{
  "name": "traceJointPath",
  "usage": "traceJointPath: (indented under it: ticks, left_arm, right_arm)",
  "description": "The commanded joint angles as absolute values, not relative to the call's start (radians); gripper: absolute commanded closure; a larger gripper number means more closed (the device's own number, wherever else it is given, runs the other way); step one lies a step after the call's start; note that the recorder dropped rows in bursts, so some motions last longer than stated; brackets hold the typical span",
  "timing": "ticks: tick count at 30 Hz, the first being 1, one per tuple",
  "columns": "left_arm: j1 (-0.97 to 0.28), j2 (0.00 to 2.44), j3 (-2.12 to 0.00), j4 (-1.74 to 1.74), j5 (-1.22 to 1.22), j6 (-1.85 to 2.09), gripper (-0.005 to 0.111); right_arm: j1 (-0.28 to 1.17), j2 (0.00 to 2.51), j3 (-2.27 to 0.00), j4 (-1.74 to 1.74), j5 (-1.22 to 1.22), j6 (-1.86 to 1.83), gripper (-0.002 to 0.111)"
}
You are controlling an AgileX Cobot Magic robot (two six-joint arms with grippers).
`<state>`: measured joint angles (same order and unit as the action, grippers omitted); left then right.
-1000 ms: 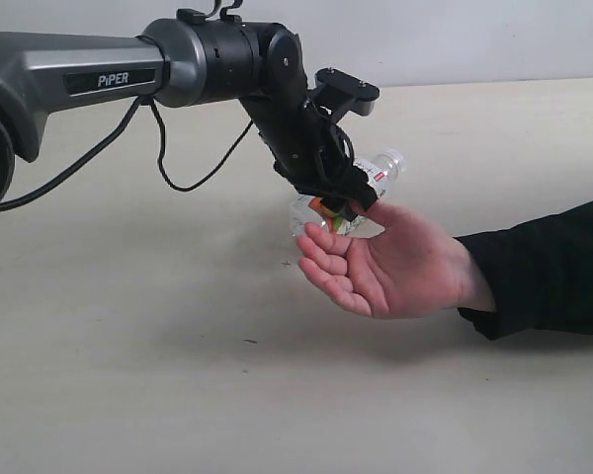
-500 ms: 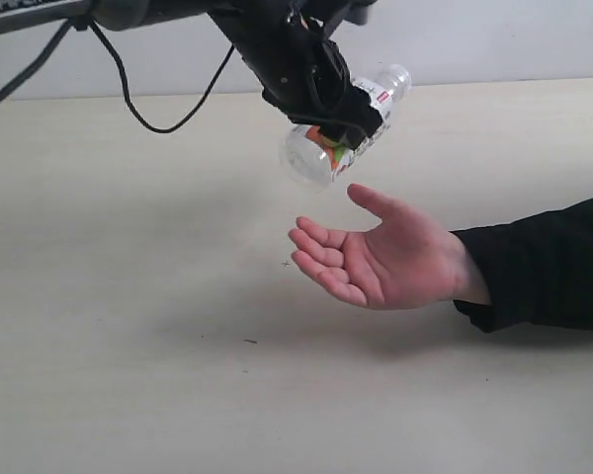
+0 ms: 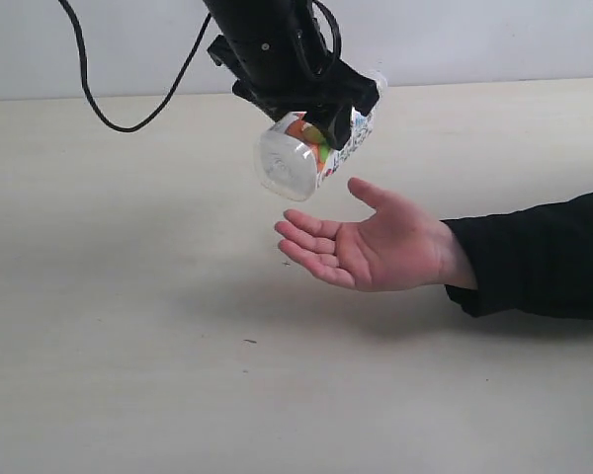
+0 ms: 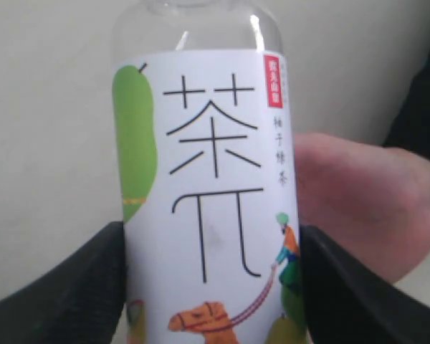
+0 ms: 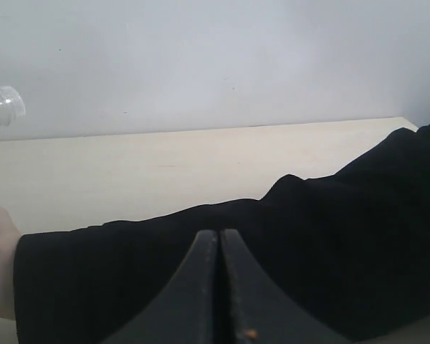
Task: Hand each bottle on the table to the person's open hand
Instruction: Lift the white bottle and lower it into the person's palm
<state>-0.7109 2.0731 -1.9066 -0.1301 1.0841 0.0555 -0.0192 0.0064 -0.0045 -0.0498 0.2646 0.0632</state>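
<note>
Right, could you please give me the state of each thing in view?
bottle: gripped, tilted in the air above the hand, apart from it
left gripper: shut on the bottle
right gripper: shut, holding nothing
hand: open, palm up, empty

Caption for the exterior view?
Left end effector holds clear, white-labelled plastic bottle above person's open hand over pale beige table.

Table (image 3: 128, 395): pale beige, wood-look, flat. A few tiny dark specks (image 3: 249, 342) on the surface. A black-sleeved forearm (image 3: 544, 262) extends over the right side; contact with tabletop unclear.
</note>
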Motion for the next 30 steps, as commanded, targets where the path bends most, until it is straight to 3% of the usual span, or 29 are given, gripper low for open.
traceJointPath:
  ticks: [1, 10, 16, 30]
  left_arm:
    - [-0.813, 2.025, -1.911, 0.029, 1.119, -0.137, 0.107]
    - [-0.978, 2.012, -1.881, 0.174, 1.182, -0.567, 0.107]
    - [-0.987, 2.012, -1.773, 0.201, 1.077, -0.69, 0.107]
    - [-0.987, 2.014, -1.766, 0.207, 1.059, -0.687, 0.106]
  right_arm:
    - [-0.024, 0.0, 0.0, -0.052, 0.259, 0.065, 0.108]
    - [-0.024, 0.0, 0.0, -0.052, 0.259, 0.065, 0.108]
    - [-0.024, 0.0, 0.0, -0.052, 0.259, 0.065, 0.108]
    - [-0.024, 0.0, 0.0, -0.052, 0.259, 0.065, 0.108]
